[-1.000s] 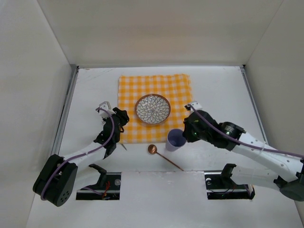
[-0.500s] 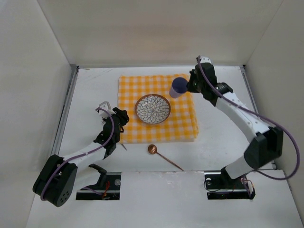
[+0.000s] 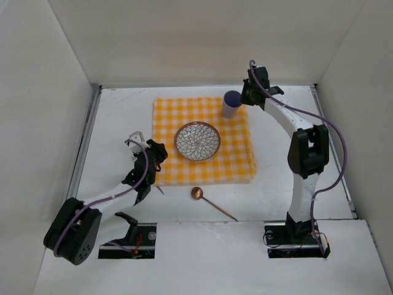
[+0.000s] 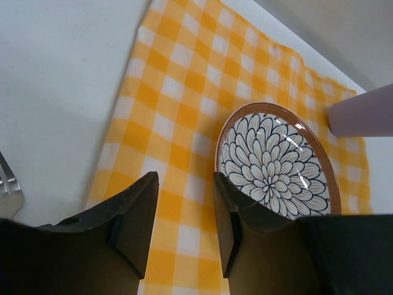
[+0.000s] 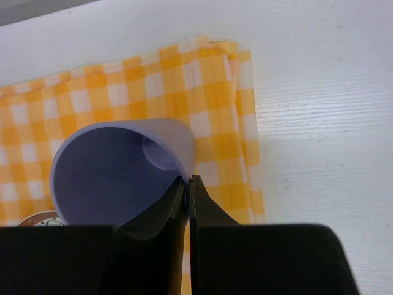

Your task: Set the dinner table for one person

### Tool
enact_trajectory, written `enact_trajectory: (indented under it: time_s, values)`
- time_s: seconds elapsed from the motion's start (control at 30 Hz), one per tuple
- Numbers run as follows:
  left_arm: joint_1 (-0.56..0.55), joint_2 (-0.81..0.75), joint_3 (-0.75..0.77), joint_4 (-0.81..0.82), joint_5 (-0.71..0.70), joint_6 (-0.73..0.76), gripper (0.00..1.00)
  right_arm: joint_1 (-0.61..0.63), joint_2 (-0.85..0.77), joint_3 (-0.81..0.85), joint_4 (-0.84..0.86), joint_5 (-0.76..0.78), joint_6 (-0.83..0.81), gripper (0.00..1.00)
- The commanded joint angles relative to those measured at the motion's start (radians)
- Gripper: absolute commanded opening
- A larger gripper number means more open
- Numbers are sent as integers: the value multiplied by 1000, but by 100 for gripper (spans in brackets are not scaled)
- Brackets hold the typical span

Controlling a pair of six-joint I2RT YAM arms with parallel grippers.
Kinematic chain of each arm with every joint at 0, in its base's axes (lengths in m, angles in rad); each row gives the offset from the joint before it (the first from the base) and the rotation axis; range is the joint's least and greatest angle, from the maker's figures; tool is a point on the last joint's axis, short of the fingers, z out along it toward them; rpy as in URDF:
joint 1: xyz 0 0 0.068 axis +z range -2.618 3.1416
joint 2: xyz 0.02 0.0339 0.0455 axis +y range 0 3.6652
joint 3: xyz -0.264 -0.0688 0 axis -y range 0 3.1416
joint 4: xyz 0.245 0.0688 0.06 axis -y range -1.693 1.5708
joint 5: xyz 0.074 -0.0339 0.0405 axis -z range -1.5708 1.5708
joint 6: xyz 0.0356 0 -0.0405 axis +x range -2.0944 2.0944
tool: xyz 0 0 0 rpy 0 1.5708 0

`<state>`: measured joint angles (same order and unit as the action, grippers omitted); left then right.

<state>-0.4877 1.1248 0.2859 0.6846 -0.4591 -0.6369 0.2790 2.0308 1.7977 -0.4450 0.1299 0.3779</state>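
Right claw (image 5: 187,181): fingers pinched almost together on the rim wall of the lavender cup (image 5: 116,172), one finger inside and one outside. The cup is at the upper right corner of the yellow checked cloth (image 3: 184,117), upper centre of the top frame, near the patterned plate (image 3: 198,141) and not touching it. Whether its base is fully down cannot be told. Left claw (image 4: 184,178): jaws parted, nothing between them, low over the cloth's left edge, with a fork (image 4: 9,190) on the bare white table (image 3: 116,123) just beside it. The table spans the whole floor of the top frame, under everything. A copper spoon (image 3: 209,200) lies on it below the cloth, lower centre. Judgement: the step in hand is setting the cup down. To do it well, lower straight until the base sits flat, then open only enough to free the wall so the inner finger does not drag the rim. Rise vertically clear of the rim before swinging away. Risk: a one-sided rim pinch may tip the cup on release, and the cloth's folded edge close by could rock the base.
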Motion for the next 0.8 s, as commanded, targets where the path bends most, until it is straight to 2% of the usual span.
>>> enact_trajectory:
  time_s: [0.0, 0.27, 0.57, 0.77]
  values:
    - [8, 3, -5, 52, 4, -12, 38, 9, 20, 97, -6, -26, 16, 7]
    - [11, 9, -5, 52, 5, -12, 39, 13, 69, 152, -73, 25, -5, 8]
    - [13, -3, -7, 49, 7, -14, 39, 13, 109, 209, -112, 28, -14, 26]
    - [16, 3, -7, 52, 11, -15, 39, 13, 66, 189, -98, 23, -11, 31]
